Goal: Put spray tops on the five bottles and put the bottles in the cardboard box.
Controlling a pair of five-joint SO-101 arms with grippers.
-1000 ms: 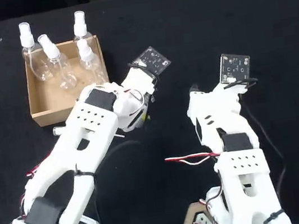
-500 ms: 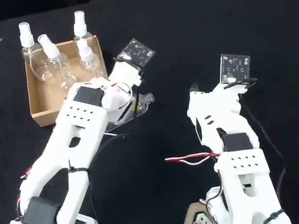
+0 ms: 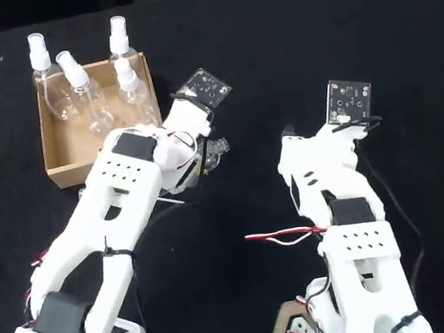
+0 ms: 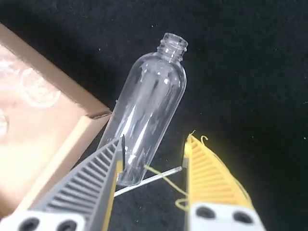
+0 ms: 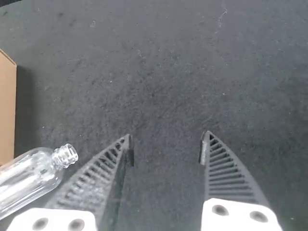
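A clear bottle [image 4: 151, 103] with no spray top lies on the black table, its open neck [image 3: 217, 148] pointing away from the cardboard box [image 3: 63, 149]. My left gripper [image 4: 154, 138] is open, and the bottle's base sits between the grey and yellow fingers, against the grey one. A thin clear tube [image 4: 149, 179] lies across under the fingers. Several bottles with white spray tops [image 3: 84, 95] stand in the box. My right gripper [image 5: 166, 144] is open over bare table, to the right of the lying bottle [image 5: 33, 175].
The box's corner [image 4: 91, 115] is close beside the lying bottle. The left arm [image 3: 126, 199] covers most of the bottle from above, and the right arm [image 3: 329, 175] stands apart on the right. Black cloth stretches open between and beyond the arms.
The left arm's wrist swung toward the box, uncovering the lying bottle, then came back slightly over it. The bottle stayed on the table. The right arm has not moved.
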